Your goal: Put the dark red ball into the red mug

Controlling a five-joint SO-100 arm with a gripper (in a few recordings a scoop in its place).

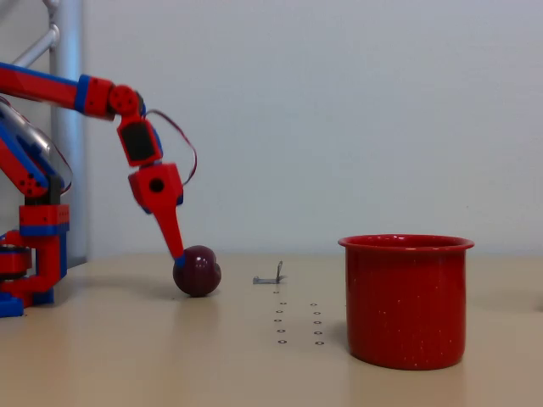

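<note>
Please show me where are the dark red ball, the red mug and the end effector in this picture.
dark red ball (198, 271), fixed view: middle of its glossy front.
red mug (407, 309), fixed view: front wall, below the rim.
end effector (178, 252), fixed view: fingertip touching the top left of the ball.

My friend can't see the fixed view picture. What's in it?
A red-and-blue robot arm's gripper reaches down onto a dark red ball on a tan table. The red mug stands upright to the right, apart from the ball.
</note>
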